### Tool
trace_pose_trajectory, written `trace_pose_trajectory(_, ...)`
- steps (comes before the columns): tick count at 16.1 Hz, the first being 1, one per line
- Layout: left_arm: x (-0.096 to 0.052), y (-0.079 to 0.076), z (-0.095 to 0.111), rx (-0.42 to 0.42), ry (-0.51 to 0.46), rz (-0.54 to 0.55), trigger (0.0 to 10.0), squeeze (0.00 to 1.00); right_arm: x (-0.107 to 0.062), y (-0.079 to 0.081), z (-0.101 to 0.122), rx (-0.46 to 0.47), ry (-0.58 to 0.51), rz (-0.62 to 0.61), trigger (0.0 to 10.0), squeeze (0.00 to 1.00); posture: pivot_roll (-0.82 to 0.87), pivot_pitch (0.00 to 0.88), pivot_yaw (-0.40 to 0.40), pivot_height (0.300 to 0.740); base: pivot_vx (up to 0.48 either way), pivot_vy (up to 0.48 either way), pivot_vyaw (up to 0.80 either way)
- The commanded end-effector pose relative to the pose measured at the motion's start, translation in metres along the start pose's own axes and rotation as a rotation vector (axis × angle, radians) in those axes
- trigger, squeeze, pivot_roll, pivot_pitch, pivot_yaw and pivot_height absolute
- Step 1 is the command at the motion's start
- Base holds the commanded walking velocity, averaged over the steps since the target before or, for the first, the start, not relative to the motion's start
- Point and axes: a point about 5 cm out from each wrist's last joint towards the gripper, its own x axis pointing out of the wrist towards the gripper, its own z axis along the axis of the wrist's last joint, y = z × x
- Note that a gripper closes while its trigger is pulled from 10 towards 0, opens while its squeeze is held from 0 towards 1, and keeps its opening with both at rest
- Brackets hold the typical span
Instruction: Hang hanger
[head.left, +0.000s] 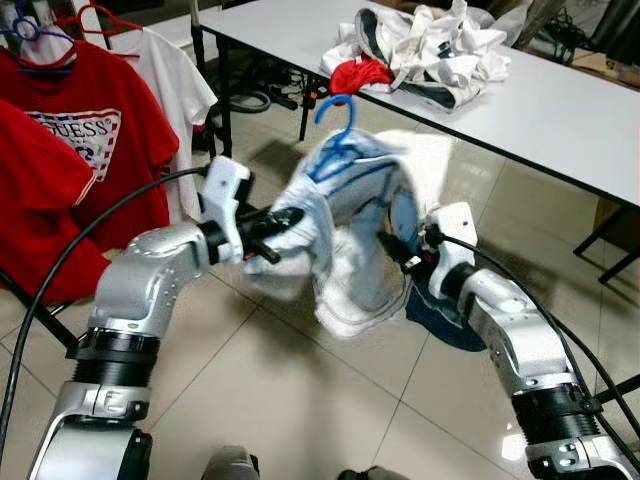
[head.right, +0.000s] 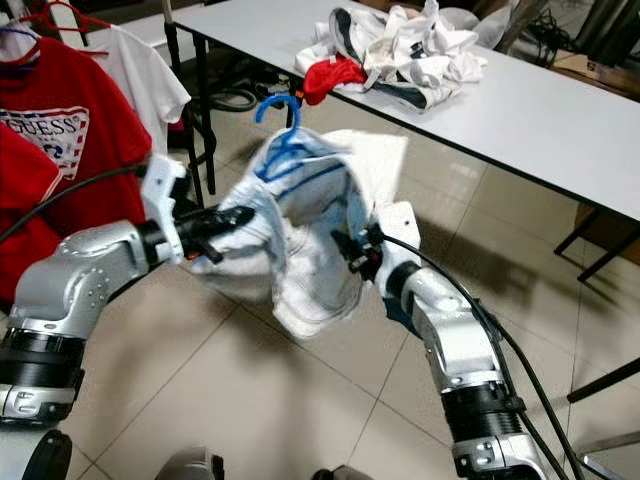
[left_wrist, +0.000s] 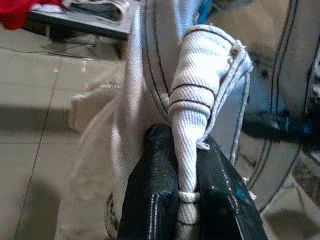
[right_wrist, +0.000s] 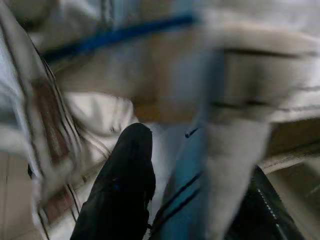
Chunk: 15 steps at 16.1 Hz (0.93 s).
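Observation:
A white garment with dark trim hangs on a blue hanger whose hook sticks up above it. Only my left arm holds it in mid-air over the tiled floor, in front of the table. My left gripper is shut on a bunched fold of the white cloth, pinched between its black fingers. My right gripper is open at the garment's other side, with white and blue fabric between its fingers. The garment is blurred by motion.
A clothes rack at the left carries red shirts and a white shirt on hangers. A long white table behind holds a pile of clothes. Dark blue cloth lies on the floor under my right arm.

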Motion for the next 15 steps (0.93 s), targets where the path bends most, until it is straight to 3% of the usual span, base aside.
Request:
trace_pose_trajectory(1, 0.002, -0.013, 0.018, 0.099, -0.056, -0.089, 0.0, 0.0, 0.002, 0.007, 0.002, -0.022, -0.006, 0.035, 0.0, 0.0, 0.08, 0.014, -0.095, 0.74, 0.0, 0.0, 0.0)
trace_pose_trajectory(4, -0.017, -0.036, 0.024, 0.118, -0.057, -0.343, 0.0, 0.0, 0.001, -0.007, -0.017, -0.098, 0.067, -0.008, 0.0, 0.0, 0.08, 0.012, -0.1, 0.74, 0.0, 0.0, 0.0)
trace_pose_trajectory(6, -0.029, -0.035, 0.027, 0.121, -0.036, -0.388, 0.0, 0.0, -0.006, -0.019, -0.029, -0.156, 0.127, -0.023, 0.0, 0.0, 0.09, 0.012, -0.106, 0.74, 0.0, 0.0, 0.0)
trace_pose_trajectory(8, -0.043, -0.023, 0.035, 0.125, -0.045, -0.355, 0.0, 0.0, -0.021, -0.036, -0.054, -0.175, 0.24, -0.049, 0.0, 0.0, 0.09, 0.011, -0.109, 0.74, 0.0, 0.0, 0.0)
trace_pose_trajectory(11, -0.042, -0.026, 0.047, 0.11, -0.132, -0.363, 0.0, 0.0, -0.021, -0.035, -0.062, -0.219, 0.261, -0.036, 0.0, 0.0, 0.09, 0.011, -0.108, 0.74, 0.0, 0.0, 0.0)
trace_pose_trajectory(13, -0.035, -0.025, 0.049, 0.105, -0.156, -0.327, 0.0, 0.0, -0.014, -0.024, -0.057, -0.223, 0.213, -0.001, 0.0, 0.0, 0.09, 0.01, -0.107, 0.74, 0.0, 0.0, 0.0)
trace_pose_trajectory(15, -0.031, -0.028, 0.055, 0.083, -0.206, -0.358, 0.0, 0.0, -0.007, -0.011, -0.058, -0.253, 0.2, 0.059, 0.0, 0.0, 0.08, 0.009, -0.101, 0.74, 0.0, 0.0, 0.0)
